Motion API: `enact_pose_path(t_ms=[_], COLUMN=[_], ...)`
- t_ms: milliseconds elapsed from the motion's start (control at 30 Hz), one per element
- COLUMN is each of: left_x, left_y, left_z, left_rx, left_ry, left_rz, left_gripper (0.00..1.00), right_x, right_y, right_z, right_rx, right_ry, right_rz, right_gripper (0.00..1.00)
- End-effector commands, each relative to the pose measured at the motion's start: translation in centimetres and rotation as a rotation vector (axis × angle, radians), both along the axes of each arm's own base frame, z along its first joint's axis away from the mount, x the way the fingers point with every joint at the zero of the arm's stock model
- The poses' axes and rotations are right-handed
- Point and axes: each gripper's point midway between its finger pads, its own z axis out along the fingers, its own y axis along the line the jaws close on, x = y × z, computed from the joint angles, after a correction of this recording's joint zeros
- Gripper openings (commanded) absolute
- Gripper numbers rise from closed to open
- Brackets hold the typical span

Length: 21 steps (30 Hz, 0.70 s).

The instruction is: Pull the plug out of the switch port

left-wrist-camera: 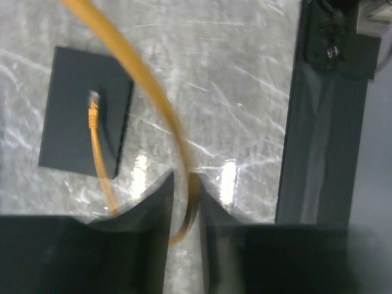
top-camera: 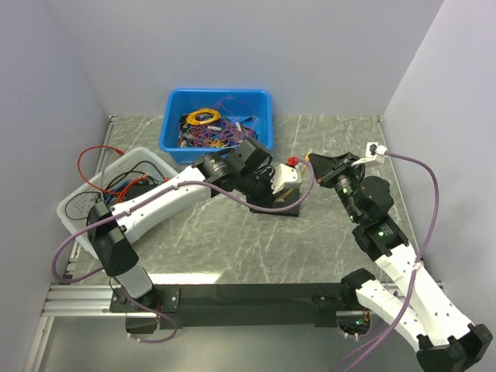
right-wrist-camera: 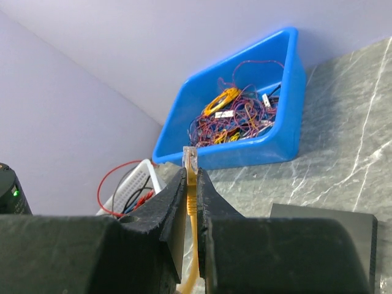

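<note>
Up beside switch (right-wrist-camera: 323, 236), R gripper (right-wrist-camera: 190, 177) pinched tight on orange cable (right-wrist-camera: 192, 208) just under its plug (right-wrist-camera: 190, 156), plug free of switch, L gripper (left-wrist-camera: 184, 184) nipped on orange cable too, switch flat on table (top-camera: 232, 248).
</note>
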Motion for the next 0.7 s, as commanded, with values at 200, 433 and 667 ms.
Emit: enact_pose_path(t_ms=[200,433,667], left_x=[6.9,14.0,13.3], left_y=[1.9,14.9,30.7], left_z=[5.9,14.0,14.8], left_rx=[-0.080,-0.125,0.065], left_ry=[-0.185,-0.326,-0.377], left_rz=[0.257,0.597,0.939], left_gripper=[0.00,0.00,0.00], right_x=[-0.6,-0.8,-0.1], right_y=[-0.2,-0.1,0.2], right_z=[2.8,2.5,0.7], right_rx=[-0.010,-0.106,-0.140], right_ry=[-0.075,-0.075,-0.042], right_rz=[0.007,0.026,0.030], right_gripper=[0.33,0.81,0.82])
